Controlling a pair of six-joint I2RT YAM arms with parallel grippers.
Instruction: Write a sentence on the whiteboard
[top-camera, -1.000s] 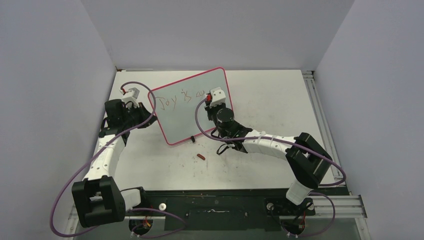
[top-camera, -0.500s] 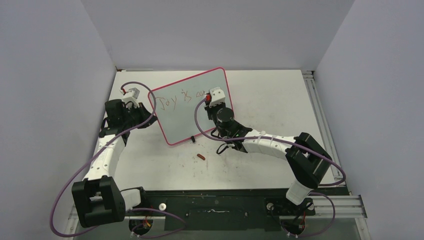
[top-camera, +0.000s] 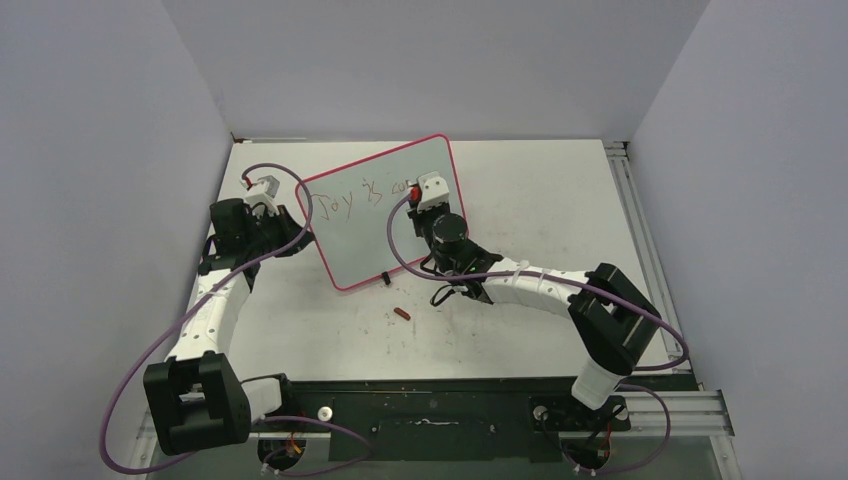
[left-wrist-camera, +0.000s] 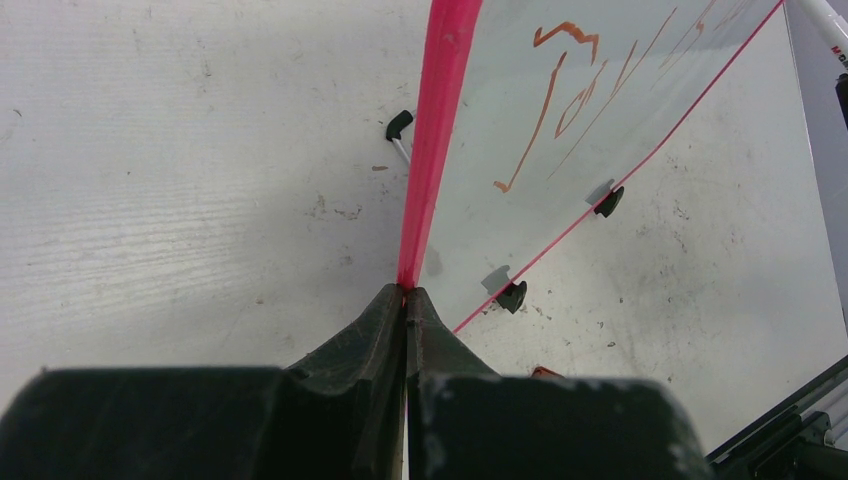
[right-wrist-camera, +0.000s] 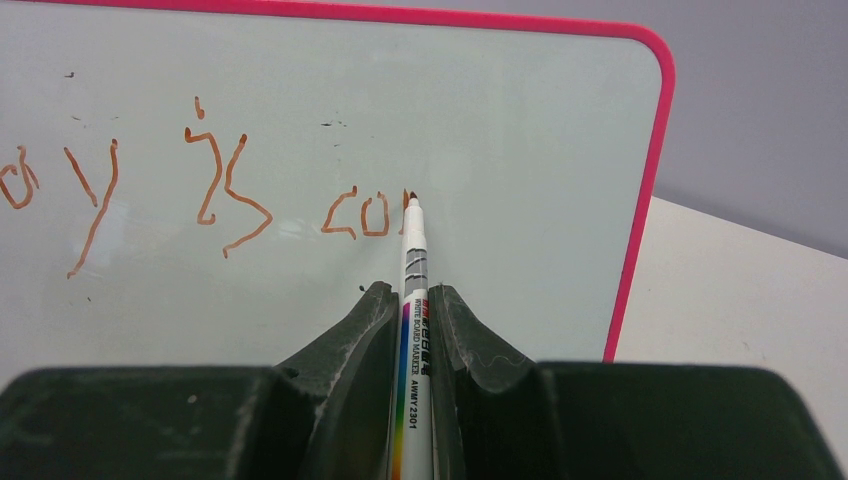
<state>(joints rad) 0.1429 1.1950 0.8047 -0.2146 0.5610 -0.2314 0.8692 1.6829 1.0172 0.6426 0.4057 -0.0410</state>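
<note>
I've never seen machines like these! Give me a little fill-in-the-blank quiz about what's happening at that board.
1. The right pincer grips a ____ pointed at the whiteboard.
2. The left pincer is clamped on the whiteboard's ____ frame.
3. The first word of the sentence is ____.

Missing words: marker; pink; Joy

Pink-framed whiteboard (top-camera: 372, 245) propped up; sentence (right-wrist-camera: 215, 195) reads "Joy is co".
</note>
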